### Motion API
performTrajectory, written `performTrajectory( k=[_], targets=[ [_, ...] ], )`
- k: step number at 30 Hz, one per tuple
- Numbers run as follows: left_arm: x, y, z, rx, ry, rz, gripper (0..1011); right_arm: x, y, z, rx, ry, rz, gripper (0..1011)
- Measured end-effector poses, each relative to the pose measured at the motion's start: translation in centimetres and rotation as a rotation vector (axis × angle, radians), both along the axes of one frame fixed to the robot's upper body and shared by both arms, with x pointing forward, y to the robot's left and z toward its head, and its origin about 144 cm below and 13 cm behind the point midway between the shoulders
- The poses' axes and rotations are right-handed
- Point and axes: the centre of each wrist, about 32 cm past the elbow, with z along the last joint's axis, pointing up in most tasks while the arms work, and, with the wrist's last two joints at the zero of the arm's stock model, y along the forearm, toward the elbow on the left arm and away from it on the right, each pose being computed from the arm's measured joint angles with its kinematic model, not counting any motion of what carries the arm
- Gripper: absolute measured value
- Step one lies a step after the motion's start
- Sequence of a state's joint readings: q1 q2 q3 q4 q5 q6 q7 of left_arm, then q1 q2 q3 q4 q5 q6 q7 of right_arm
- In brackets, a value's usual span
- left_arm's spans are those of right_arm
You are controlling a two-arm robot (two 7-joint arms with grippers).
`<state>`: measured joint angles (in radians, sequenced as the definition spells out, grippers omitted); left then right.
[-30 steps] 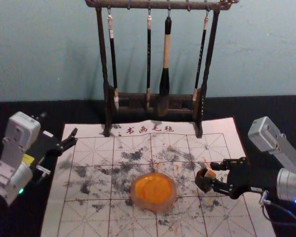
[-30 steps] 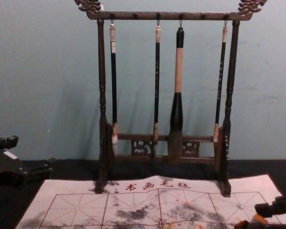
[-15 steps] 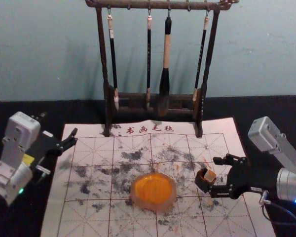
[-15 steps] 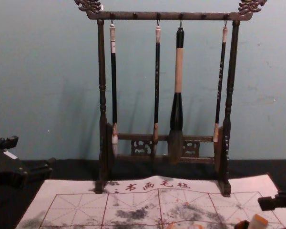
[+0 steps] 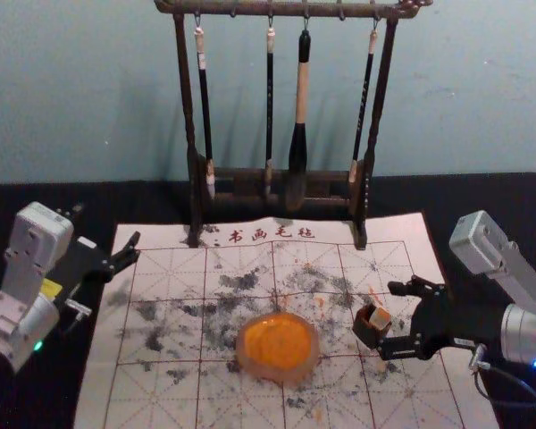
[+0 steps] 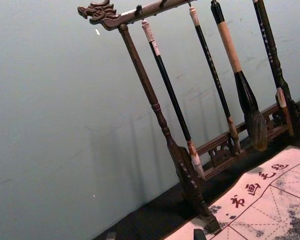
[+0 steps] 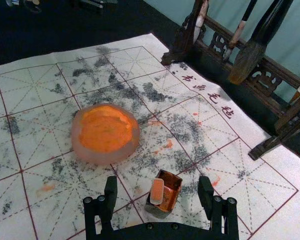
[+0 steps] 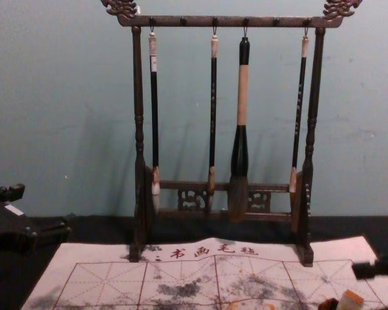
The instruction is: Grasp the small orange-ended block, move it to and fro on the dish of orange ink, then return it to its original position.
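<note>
The right gripper (image 5: pixel 392 318) is at the right of the head view, reaching in over the sheet (image 5: pixel 170 393), its jaws wide apart with nothing between them gripped. The block (image 5: pixel 381 317) sits loose at the small dark box (image 5: pixel 367 334), right of centre in the frame — the right wrist view has its orange end facing up at one side of the box's opening, with a gap between it and each jaw. In the chest view the block appears tilted, at the lower right. The dish (image 5: pixel 250 365) of orange ink (image 5: pixel 278 345) is just below the middle of the head view, left of the box and apart from it. The left gripper (image 5: pixel 104 227) is parked at the left of the frame, jaws wide and holding nothing. Behind the sheet stands the rack (image 5: pixel 186 107), four brushes hanging from it, on the black worktop (image 5: pixel 487 201).
</note>
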<state>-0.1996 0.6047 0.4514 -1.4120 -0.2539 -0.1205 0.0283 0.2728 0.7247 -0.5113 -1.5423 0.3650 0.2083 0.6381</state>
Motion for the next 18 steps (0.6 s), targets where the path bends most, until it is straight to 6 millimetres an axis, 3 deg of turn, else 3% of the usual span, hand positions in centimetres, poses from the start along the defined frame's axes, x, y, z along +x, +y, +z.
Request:
performTrajectory(
  k=[10,18],
  targets=[
    [0.0,0.0,0.0,0.0,0.0,0.0,1001,-1.4,-0.5,0.5,0.13,-0.19,-0.153,1000],
    [0.0,0.0,0.0,0.0,0.0,0.0,1001,-2.0,-0.9,-0.8,0.131,-0.177,-0.342,1000]
  ],
)
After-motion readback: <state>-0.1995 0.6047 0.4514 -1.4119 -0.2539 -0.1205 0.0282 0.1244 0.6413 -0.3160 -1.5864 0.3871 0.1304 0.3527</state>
